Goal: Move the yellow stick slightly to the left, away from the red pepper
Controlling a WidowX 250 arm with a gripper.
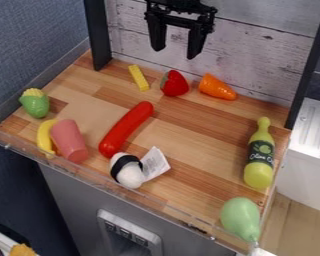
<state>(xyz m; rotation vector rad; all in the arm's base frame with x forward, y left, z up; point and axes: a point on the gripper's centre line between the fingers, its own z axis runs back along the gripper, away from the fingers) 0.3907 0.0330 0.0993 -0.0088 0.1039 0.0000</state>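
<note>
We see a strawberry (174, 83) among toy food on a wooden counter (196, 130).
Nearest us lies a green pear (241, 217), then a yellow-green bottle (259, 174), its contents hidden from us; farther back, the strawberry sits between a yellow stick (139, 78) and an orange carrot (217, 87), below and apart from the released black pincer (176, 54), its two fingers spread.
</note>
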